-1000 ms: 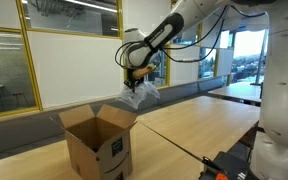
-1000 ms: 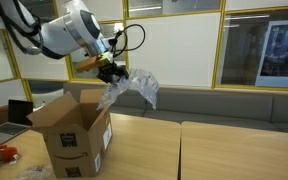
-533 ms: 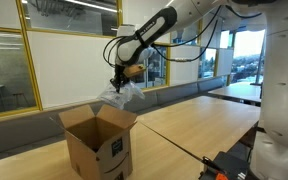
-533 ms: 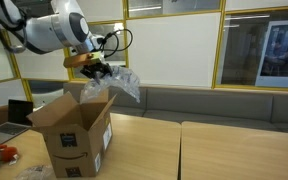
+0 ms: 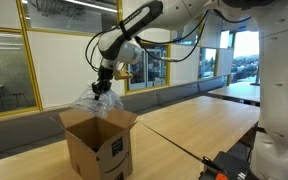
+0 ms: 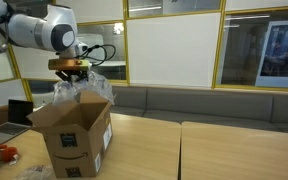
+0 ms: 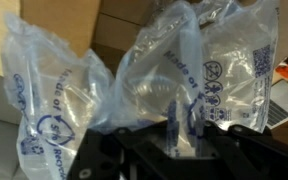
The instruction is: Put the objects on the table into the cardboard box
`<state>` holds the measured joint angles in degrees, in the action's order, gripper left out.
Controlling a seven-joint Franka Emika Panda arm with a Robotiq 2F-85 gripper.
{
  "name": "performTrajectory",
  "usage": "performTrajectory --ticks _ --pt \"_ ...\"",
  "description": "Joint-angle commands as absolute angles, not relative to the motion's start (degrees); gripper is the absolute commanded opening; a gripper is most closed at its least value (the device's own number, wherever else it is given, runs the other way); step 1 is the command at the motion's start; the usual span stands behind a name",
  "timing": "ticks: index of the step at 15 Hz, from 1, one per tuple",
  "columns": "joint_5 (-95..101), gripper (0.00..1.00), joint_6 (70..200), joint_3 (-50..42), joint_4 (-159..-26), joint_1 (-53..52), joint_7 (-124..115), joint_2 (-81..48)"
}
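My gripper (image 5: 102, 87) is pinched almost completely shut on the top of the clear plastic film bundle (image 5: 90, 102), and the bundle hangs straight down from my fingertips, right above the open cardboard box (image 5: 100, 142). In both exterior views the film's lower end dips to the level of the raised flaps (image 5: 76, 120), but I cannot tell whether it touches the cardboard. In an exterior view the gripper (image 6: 73, 70) sits just over the box (image 6: 72, 135). There the crumpled film (image 6: 81, 90) bulges out above the rim, and the black smile-arrow logo (image 6: 68, 150) shows on the side wall facing the camera. Both of those views show the box standing on the light wood-grain table (image 5: 189, 125), something the wrist view shows me only a little of. What the wrist view offers instead is the close look. The bundle (image 7: 154, 70) turns out to be a string of inflated see-through air pillows with blue printing and recycling marks on them, filling nearly the whole picture. My dark fingers (image 7: 172, 135) come up from the bottom edge and clamp a fold of film between them, with hardly any gap. Behind the pillows I see patches of brown cardboard (image 7: 59, 22). From the outside cameras none of that printing can be read; from the wrist, neither the arm nor the box's logo shows.
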<state>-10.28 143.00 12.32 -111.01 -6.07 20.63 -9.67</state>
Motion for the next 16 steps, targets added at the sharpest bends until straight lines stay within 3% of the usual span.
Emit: performTrajectory --ticks 1,9,16 --pt "-19.0 0.15 139.4 15.4 -106.7 -5.1 33.1 -11.9" --pt "-33.8 0.14 131.1 16.3 -108.2 -2.6 54.3 -15.2" --pt "-34.3 0.14 127.6 15.1 -107.2 -0.7 61.6 -22.8"
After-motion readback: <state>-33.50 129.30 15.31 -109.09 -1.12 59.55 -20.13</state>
